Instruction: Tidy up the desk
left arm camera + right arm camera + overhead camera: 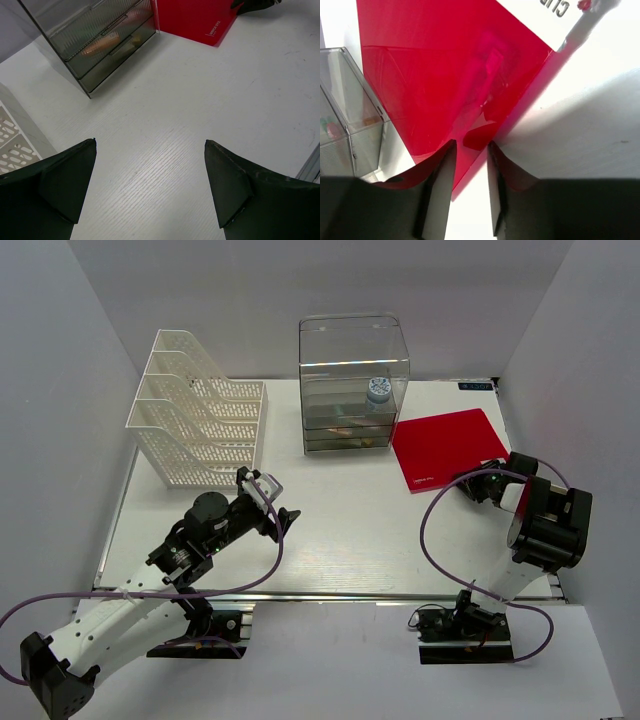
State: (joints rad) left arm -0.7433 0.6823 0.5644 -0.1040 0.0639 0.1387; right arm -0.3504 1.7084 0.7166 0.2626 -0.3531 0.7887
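Note:
The desk [350, 540] is a wide white tabletop with a metal rail along its near edge. A red folder [447, 445] lies flat at its back right, also seen in the left wrist view [192, 17]. My right gripper [478, 485] is low at the folder's near corner. In the right wrist view the jaws [470, 142] stand narrowly apart, with the folder [445, 75] edge and a lifted red corner between the tips and a gap still showing. My left gripper [280, 515] hovers over bare desk left of centre, its jaws [150, 141] wide open and empty.
A clear plastic drawer box [353, 380] stands at the back centre, with a small blue-capped item [378, 390] inside and small things in its drawers [100, 35]. A white mesh file rack [200, 410] stands at the back left. Grey walls close in three sides.

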